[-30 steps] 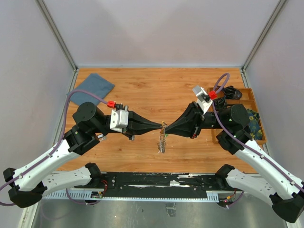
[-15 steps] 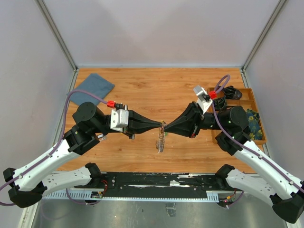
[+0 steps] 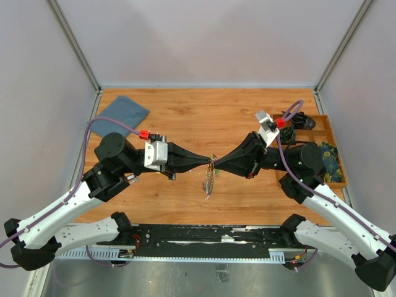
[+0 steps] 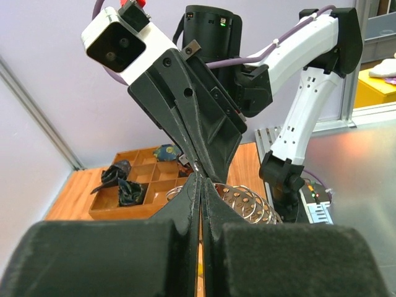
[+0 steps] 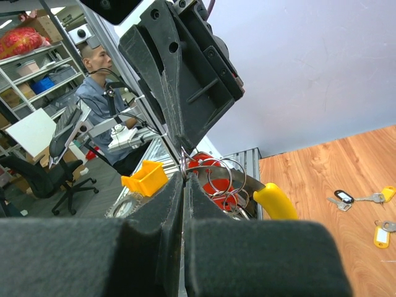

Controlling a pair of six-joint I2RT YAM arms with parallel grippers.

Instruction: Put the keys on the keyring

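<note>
You have a blue-grey cloth point(image 3: 124, 114) lying flat at the far left corner of the wooden table point(image 3: 204, 117). At your right edge sits a wooden compartment tray point(image 3: 322, 127) with black cable bundles point(image 3: 301, 119) in its far compartments. Off the table, the right wrist view shows you a seated man in a blue shirt point(image 5: 102, 96) and a yellow bin point(image 5: 144, 178).

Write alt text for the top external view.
Two black-and-white robot arms meet tip to tip above the middle of a wooden table, the shut left hand and shut right hand pinching a thin metal wire keyring fringed with small silver rings that dangles between them. A blue-grey cloth lies far left; a wooden compartment tray sits at the right edge.
</note>
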